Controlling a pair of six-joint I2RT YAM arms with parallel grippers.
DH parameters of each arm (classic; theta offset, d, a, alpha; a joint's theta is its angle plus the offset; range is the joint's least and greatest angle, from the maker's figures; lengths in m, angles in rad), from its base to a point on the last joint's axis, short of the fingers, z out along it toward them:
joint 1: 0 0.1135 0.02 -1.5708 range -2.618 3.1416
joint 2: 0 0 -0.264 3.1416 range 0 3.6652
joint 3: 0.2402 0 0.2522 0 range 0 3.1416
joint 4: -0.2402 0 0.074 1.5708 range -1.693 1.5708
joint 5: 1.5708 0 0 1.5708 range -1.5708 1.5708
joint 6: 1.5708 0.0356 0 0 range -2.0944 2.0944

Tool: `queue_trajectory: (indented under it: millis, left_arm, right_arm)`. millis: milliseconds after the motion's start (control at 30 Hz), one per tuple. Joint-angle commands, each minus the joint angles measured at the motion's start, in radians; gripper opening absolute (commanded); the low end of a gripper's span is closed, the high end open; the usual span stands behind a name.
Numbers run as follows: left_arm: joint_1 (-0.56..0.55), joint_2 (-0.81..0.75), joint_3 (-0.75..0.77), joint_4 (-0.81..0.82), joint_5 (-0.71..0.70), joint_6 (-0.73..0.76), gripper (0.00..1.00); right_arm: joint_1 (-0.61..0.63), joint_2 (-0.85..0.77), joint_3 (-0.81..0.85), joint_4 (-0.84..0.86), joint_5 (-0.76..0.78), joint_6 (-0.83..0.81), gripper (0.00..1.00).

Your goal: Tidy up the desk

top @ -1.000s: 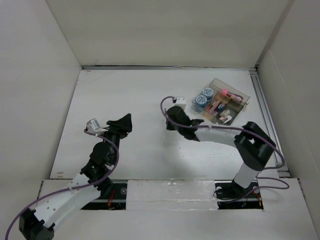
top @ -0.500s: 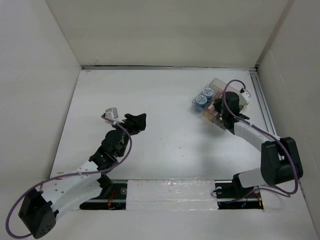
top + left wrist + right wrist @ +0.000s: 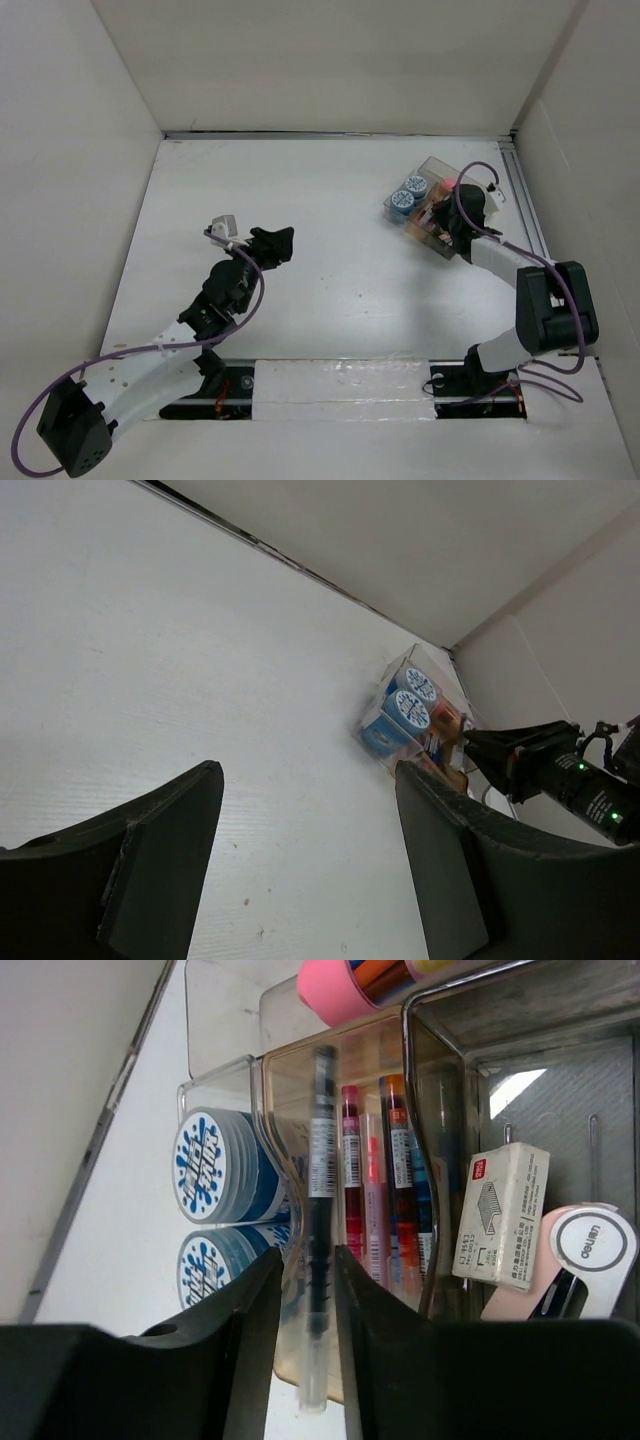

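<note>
Worktop (image 3: 330, 190): white and matte, walled by white upright panels. It lies under the tray and spreads away from it toward the left arm.
Tray (image 3: 431, 166): clear plastic with several compartments. It stands on the worktop, turned at an angle to the rail.
Rail (image 3: 522, 200): metal strip near the tray, on the side facing away from the left arm.
Right pincer (image 3: 309, 1260): over the tray's long amber-tinted compartment, opening to let go of the pen.
Pen (image 3: 322, 1140): slim and blurred, lying lengthwise above that compartment. Whether it touches the tray cannot be told.
Left pincer (image 3: 305, 770): released, fingers wide apart with nothing between them, well apart from the tray.
Round blue-and-white containers (image 3: 205, 1165): two, side by side in the tray compartment just beside the amber one.
Coloured pens (image 3: 375, 1200): lying in the amber compartment of the tray, beside the pen being released.
Pink roll (image 3: 335, 988): in the tray, beyond the pen's far end.
White eraser (image 3: 500, 1215): in the tray's dark compartment, just beside a pink-and-white round-ended item (image 3: 590, 1250).
</note>
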Motion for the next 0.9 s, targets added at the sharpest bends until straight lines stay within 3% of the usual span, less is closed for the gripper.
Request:
queue_trajectory:
  millis: [0, 233, 400, 500, 533, 567, 600, 833, 867]
  left_arm:
    - [0.003, -0.011, 0.037, 0.055, 0.005, 0.017, 0.66]
    - [0.003, 0.002, 0.040, 0.060, 0.023, 0.019, 0.68]
    - [0.003, 0.002, 0.037, 0.081, 0.054, 0.028, 0.71]
    - [0.003, 0.008, 0.044, 0.069, 0.062, 0.029, 0.73]
    - [0.003, 0.008, 0.046, 0.069, 0.065, 0.033, 0.74]
    - [0.003, 0.009, 0.044, 0.074, 0.069, 0.034, 0.74]
    - [0.003, 0.011, 0.046, 0.071, 0.065, 0.036, 0.75]
    - [0.003, -0.056, 0.006, 0.074, 0.010, 0.025, 0.74]
    - [0.003, -0.104, -0.005, 0.071, -0.009, 0.020, 0.74]
  right_arm:
    - [-0.004, -0.008, 0.009, 0.050, -0.018, 0.012, 0.36]
    - [0.019, -0.114, 0.001, 0.047, -0.027, -0.011, 0.61]
    - [0.105, -0.297, 0.010, 0.066, -0.087, -0.091, 0.67]
    - [0.227, -0.367, 0.037, 0.086, -0.093, -0.198, 0.70]
    - [0.291, -0.402, 0.047, 0.076, -0.085, -0.230, 0.74]
    - [0.324, -0.420, 0.051, 0.078, -0.085, -0.261, 0.92]
    - [0.414, -0.457, 0.058, 0.096, -0.082, -0.340, 1.00]
    - [0.592, -0.540, 0.064, 0.092, -0.156, -0.531, 1.00]
    - [0.667, -0.600, 0.053, 0.096, -0.157, -0.594, 1.00]
